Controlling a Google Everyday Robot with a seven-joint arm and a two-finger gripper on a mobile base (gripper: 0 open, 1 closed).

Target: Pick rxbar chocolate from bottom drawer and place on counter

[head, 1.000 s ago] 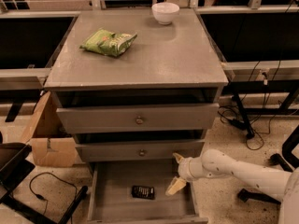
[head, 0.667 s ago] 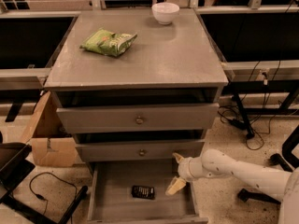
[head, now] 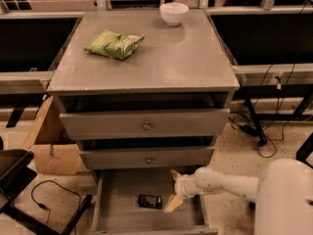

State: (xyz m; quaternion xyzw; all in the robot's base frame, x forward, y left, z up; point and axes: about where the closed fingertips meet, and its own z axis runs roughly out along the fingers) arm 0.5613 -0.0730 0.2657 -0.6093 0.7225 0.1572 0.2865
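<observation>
Reaching into the bottom drawer (head: 100,205), the gripper (head: 172,190) hovers with fingers (head: 172,203) spread just beside the chocolate bar (head: 149,201), so it likely needs to straddle it and close.

The single camera looked down steeply from in front of the desk (head: 161,58), facing its drawer fronts. It rode close to the robot's own body, whose white arm (head: 225,182) entered from the lower right corner. It stood back far enough to take in the whole desk top and the open bottom drawer (head: 122,217), cut by the lower edge. The gripper (head: 170,191) hung low in the frame, over that drawer's right side, fingers spread.
</observation>
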